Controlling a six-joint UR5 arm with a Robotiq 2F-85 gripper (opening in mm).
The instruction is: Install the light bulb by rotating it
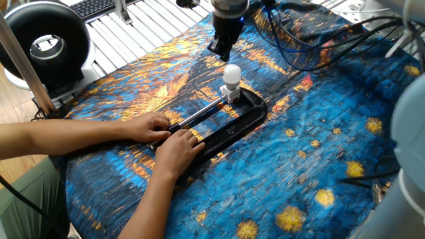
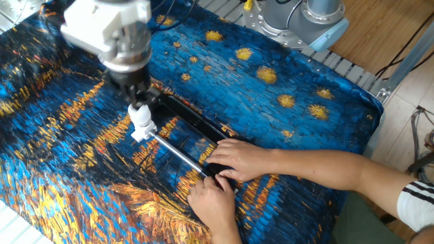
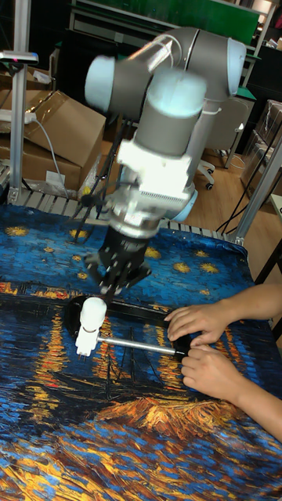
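Light bulb (image 1: 232,74) upright in socket on clamp (image 1: 229,126); claw (image 1: 221,48) just above and beside it, closed, empty.

One light bulb (image 1: 232,73), white, upright. One black clamp (image 1: 247,113) under it, with one metal rod (image 1: 199,114). One small white socket block (image 2: 140,131) at the bulb's base. Two human hands: one (image 1: 147,126) and another (image 1: 178,147) on the clamp. One robot arm in use, with one gripper (image 1: 221,48). The same robot arm's base (image 2: 305,20) at the table edge. One patterned cloth (image 1: 319,146). One black ring-shaped fan (image 1: 44,45). One keyboard (image 1: 93,6).
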